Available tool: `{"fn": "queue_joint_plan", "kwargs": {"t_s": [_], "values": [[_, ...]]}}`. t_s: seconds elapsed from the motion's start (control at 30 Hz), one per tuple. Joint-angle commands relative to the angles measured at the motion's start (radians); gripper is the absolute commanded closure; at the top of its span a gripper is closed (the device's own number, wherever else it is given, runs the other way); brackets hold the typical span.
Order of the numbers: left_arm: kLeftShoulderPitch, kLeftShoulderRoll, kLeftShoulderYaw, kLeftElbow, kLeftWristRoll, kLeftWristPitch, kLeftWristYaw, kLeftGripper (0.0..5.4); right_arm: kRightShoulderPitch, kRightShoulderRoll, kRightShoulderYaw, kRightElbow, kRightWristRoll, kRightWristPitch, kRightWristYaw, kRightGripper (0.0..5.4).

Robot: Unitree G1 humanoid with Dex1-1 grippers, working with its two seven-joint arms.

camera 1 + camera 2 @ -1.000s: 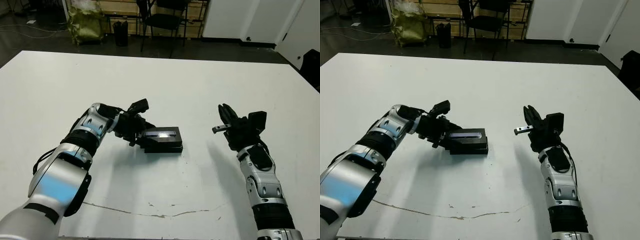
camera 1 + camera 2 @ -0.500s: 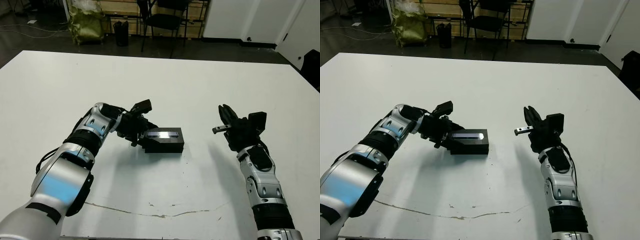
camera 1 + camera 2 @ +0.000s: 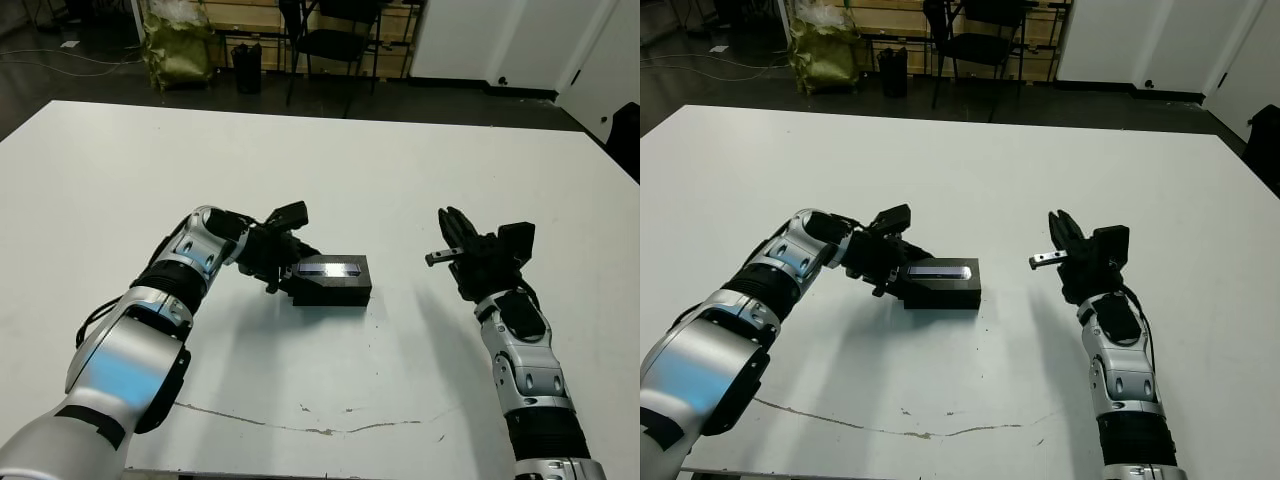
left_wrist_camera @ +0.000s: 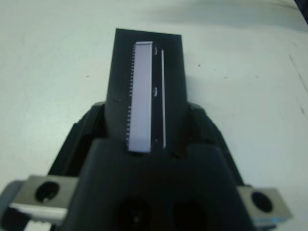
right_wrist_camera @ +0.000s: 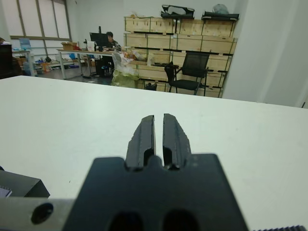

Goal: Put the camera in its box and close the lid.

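The left gripper is clamped on the near end of the lid, which sits over the box with its long axis running toward the idle, fingers-together right gripper, well apart.

A white table fills most of the frame, with a thin dark crack line running across its lower part. Just left of centre lies the lid, a flat black cover with a pale silvery stripe along its top, sitting on the box. The left gripper reaches in from the lower left and meets the lid's left end. At centre right, the right gripper is held well apart from the lid, its fingers pressed together and pointing toward the upper left. A dark chair stands beyond the table at top centre.
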Motion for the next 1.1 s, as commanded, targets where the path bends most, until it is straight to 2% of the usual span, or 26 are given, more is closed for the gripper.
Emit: {"fn": "queue_joint_plan", "kwargs": {"t_s": [0.03,0.3,0.63,0.73,1.1], "values": [[0.026,-0.042,-0.022,0.024,0.033,0.029,0.031,2.69,0.011,-0.011,-0.003,0.013,-0.002,-0.001,0.004,5.40],[0.042,-0.061,-0.022,0.015,0.028,0.040,0.058,2.69,0.008,-0.008,-0.007,0.040,0.004,-0.026,0.012,5.40],[0.048,-0.067,-0.027,0.023,0.042,0.105,0.106,2.69,0.018,-0.009,-0.004,-0.008,0.007,0.031,0.001,5.40],[0.044,-0.055,-0.037,0.021,0.053,0.100,0.112,2.69,0.020,-0.011,-0.003,-0.003,-0.001,0.008,0.000,5.40],[-0.003,0.032,-0.069,0.005,0.073,0.144,0.070,2.69,0.023,-0.009,0.000,-0.034,-0.011,0.052,-0.016,5.40]]}}
